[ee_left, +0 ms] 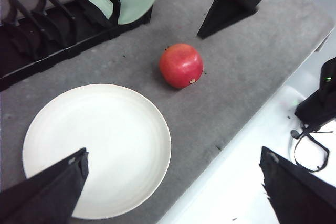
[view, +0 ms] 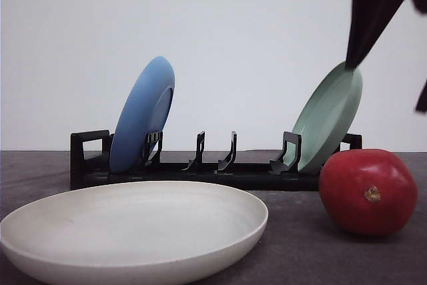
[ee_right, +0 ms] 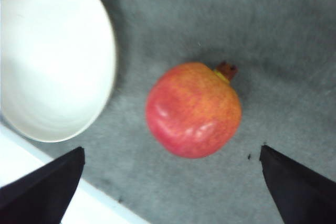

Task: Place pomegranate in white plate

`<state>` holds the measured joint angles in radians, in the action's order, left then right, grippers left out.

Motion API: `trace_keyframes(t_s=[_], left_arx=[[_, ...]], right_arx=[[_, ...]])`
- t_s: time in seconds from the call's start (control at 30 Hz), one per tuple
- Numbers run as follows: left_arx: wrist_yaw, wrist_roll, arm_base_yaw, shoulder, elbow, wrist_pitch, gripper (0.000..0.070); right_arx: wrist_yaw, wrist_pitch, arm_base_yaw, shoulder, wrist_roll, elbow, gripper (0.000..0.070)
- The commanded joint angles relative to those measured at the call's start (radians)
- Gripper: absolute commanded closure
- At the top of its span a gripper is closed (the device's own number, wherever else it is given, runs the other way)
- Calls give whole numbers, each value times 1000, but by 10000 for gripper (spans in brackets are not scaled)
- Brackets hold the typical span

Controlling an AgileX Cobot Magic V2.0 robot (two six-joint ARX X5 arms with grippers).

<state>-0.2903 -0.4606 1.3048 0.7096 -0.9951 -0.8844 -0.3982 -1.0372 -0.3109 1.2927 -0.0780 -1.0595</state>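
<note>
The red pomegranate rests on the grey table, right of the white plate, with a gap between them. My right gripper hangs open above the fruit. In the right wrist view its fingers stand wide apart with the pomegranate below and between them and the white plate off to one side. My left gripper is open too, high over the front edge of the white plate. That view also shows the pomegranate beyond the plate. The plate holds nothing.
A black dish rack stands behind the plate, holding an upright blue plate at its left and a pale green plate at its right, just behind the fruit. The table's front edge runs close to the plate.
</note>
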Motion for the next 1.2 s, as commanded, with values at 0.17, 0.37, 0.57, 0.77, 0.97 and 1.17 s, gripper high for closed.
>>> trace_keyframes(t_s=[0.17,0.37,0.57,0.77,0.97,1.17], left_arx=[[-32,-6,13,-110,-10,-41,63],[-32,-28,13,-176,-10,-44,63],[-33,-32,13,-190,-10,-44,63],[-33,-32,13,-189,-10,-45,63],[-38,-31,13,-188,-10,-44,63],[-53,-31,13,-188,-10,-44,63]], right_arx=[[13,49,-25,161,-8,-8,0],[14,113,-53,269,-56,-8,0],[30,147,-85,350,-97,-8,0],[91,132,-114,392,-101,-8,26],[81,106,-129,394,-133,-25,233],[74,-18,-201,427,-131,-189,233]])
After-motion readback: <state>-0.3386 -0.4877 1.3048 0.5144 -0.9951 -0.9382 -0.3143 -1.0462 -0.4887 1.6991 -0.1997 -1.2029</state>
